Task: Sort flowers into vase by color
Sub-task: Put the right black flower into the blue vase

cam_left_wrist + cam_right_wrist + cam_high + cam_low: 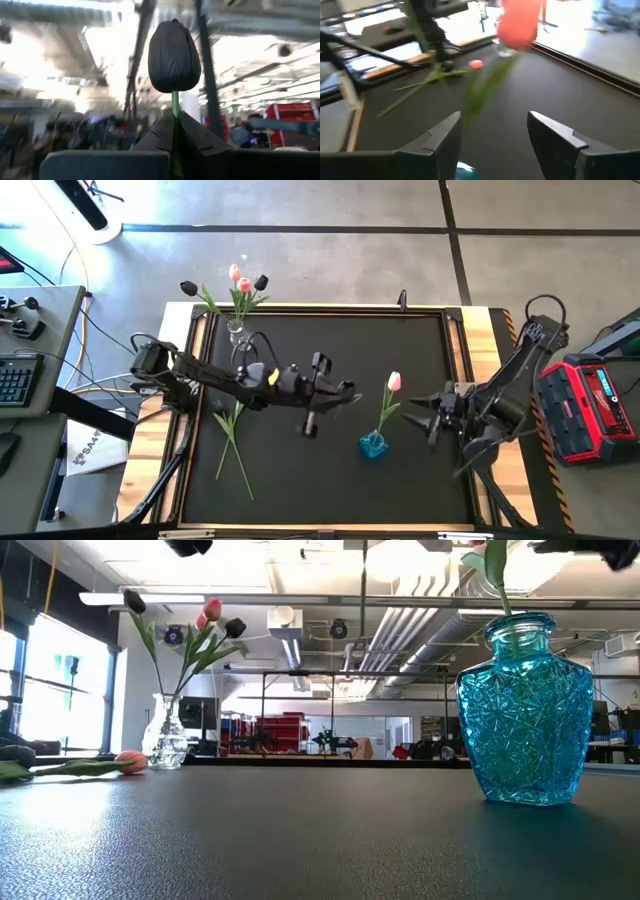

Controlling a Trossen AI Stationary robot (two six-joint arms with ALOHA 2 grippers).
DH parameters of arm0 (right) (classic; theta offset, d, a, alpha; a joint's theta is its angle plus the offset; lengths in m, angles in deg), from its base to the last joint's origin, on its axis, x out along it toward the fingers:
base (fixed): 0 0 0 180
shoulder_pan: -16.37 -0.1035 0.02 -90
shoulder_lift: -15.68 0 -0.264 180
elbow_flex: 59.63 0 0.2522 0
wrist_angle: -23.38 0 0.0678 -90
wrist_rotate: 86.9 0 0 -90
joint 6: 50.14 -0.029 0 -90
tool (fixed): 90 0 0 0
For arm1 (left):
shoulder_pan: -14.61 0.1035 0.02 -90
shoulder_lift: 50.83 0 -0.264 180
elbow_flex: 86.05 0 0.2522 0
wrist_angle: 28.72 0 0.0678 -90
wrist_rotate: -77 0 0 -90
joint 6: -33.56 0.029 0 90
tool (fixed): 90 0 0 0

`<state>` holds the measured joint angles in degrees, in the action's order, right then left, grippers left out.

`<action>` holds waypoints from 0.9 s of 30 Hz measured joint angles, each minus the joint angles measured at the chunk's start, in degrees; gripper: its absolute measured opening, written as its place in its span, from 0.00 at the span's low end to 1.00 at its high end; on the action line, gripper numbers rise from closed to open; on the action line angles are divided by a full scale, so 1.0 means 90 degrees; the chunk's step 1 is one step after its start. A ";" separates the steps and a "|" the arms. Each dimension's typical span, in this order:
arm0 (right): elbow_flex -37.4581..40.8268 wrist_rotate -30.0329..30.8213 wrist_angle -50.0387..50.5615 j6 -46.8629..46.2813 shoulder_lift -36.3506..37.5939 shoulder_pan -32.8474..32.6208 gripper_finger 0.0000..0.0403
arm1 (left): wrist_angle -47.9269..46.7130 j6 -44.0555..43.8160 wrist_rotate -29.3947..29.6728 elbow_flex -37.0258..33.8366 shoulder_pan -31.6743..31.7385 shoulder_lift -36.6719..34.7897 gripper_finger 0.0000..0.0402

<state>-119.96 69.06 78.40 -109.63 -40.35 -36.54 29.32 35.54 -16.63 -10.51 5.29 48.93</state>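
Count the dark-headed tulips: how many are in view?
4. One dark tulip and a second dark tulip stand in the clear vase at the table's far-left edge. The third dark tulip is held by its stem in the left gripper, and a fourth lies on the table. Others could be hidden.

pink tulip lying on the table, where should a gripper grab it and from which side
Grip the pink tulip mid-stem, coming straight down from above. It lies flat on the table, its thin stem running lengthwise below the leaves, so the fingers should close across the stem, sparing the soft head.

Faceted blue glass vase [520, 710], matt tabletop [300, 840]
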 joint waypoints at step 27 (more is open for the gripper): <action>0.0267 -0.0395 0.2382 -0.2792 -0.0019 0.0381 0.53 | 0.1376 -0.1045 -0.1258 0.2593 -0.0002 0.2693 0.00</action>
<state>-117.55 65.51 99.84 -134.76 -40.52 -33.11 41.71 26.14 -27.94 12.83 5.27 73.17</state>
